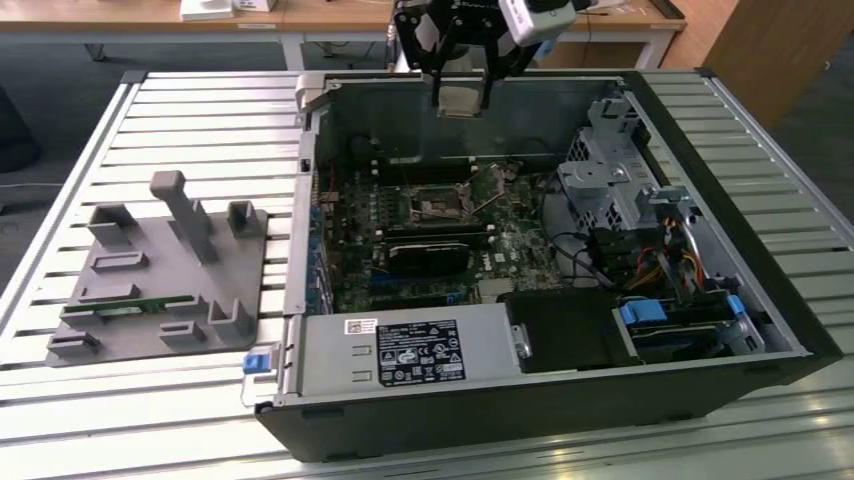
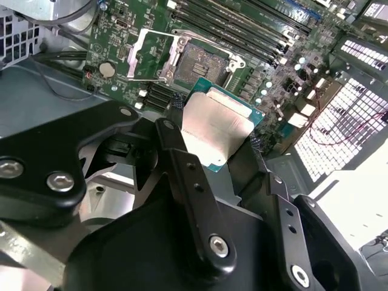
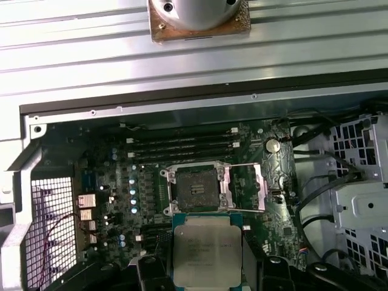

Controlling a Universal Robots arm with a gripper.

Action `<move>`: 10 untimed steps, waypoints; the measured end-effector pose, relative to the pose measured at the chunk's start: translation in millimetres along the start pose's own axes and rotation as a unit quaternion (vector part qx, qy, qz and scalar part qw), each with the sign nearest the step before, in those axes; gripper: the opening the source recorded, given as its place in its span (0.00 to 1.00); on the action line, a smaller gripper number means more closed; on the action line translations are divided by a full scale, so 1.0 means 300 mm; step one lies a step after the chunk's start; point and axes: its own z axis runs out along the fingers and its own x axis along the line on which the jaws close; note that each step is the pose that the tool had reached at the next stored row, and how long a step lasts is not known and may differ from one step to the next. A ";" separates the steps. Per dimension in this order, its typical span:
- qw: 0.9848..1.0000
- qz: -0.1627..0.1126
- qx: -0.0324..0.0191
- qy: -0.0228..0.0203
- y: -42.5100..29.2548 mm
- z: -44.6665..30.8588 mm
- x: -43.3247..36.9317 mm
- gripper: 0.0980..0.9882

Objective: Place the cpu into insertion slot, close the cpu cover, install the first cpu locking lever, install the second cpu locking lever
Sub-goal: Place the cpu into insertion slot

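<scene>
- Right, in the exterior view I see the gripper (image 1: 461, 95) in the upper middle of the frame, above the far wall of the open computer case (image 1: 747, 330).
- Its fingers (image 2: 182, 157) are pinched on opposite edges of the cpu (image 1: 458, 104), and the chip hangs in the air, clear of the board.
- In both wrist views the cpu (image 2: 218, 124) (image 3: 207, 250) shows its dull silver top with a green rim around it, and it looks level between the finger pads.
- The insertion slot (image 1: 437, 207) sits near the centre of the exterior view, on the green motherboard (image 1: 514, 250), well apart from the chip.
- In the first wrist view the insertion slot (image 3: 195, 187) is bare, its dark centre exposed.
- The cpu cover (image 3: 262, 188) is swung open and lies just beside the socket; I also see the frame (image 2: 138, 51) in the second wrist view.
- A black card (image 1: 427, 255) lies lower in the frame than the socket in the exterior view.
- A grey fixture (image 1: 160, 270) rests on the slatted desk (image 1: 200, 110) at the exterior view's left, beside the case.
</scene>
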 end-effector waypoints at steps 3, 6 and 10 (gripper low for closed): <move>1.000 0.009 0.000 -0.001 0.000 0.000 0.000 0.50; 1.000 0.030 0.000 -0.003 0.000 0.002 0.000 0.50; 0.998 0.064 -0.001 -0.006 0.000 0.004 0.000 0.50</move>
